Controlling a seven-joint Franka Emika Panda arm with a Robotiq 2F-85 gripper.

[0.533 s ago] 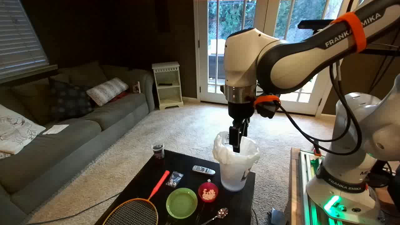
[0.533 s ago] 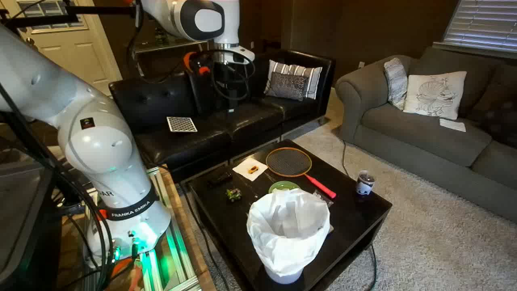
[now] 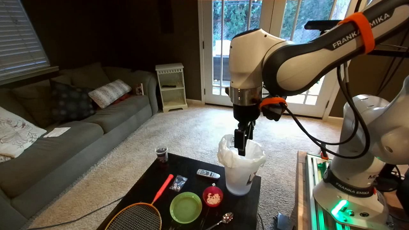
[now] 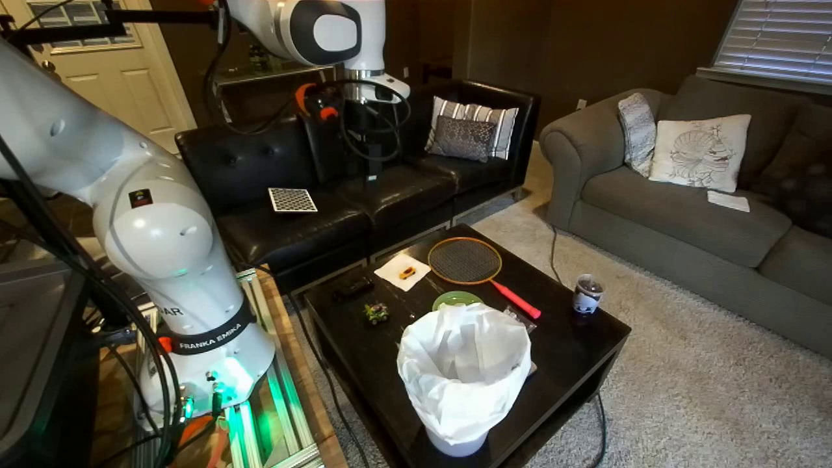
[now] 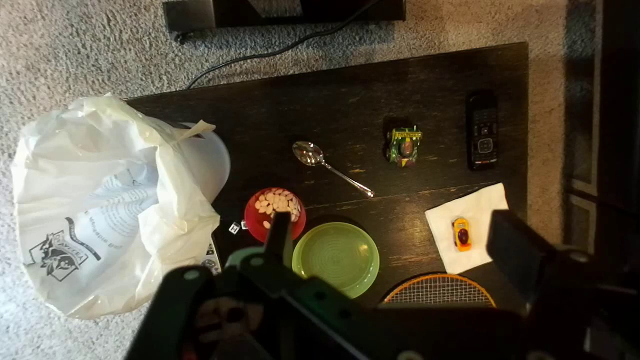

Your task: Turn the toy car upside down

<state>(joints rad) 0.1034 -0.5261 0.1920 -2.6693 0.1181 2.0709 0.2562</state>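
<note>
From the upper right of an exterior view the arm [image 3: 297, 68] extends leftward, wrist pointing straight down. In the wrist view the hand [image 5: 390, 220] is spread wide, and the yellow-orange toy car [image 5: 462, 234] sits on a white napkin [image 5: 477, 215] at right. "FRANKA EMIKA" marks forearm and base (an orange strap [image 3: 359, 30] hides part of the upper lettering); the plastic liner [image 5: 115, 250] at left bears a black logo [image 5: 60, 250], too blurred to read.

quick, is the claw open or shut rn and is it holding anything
Claw: open, with a wide gap in the wrist view, holding nothing.
</note>
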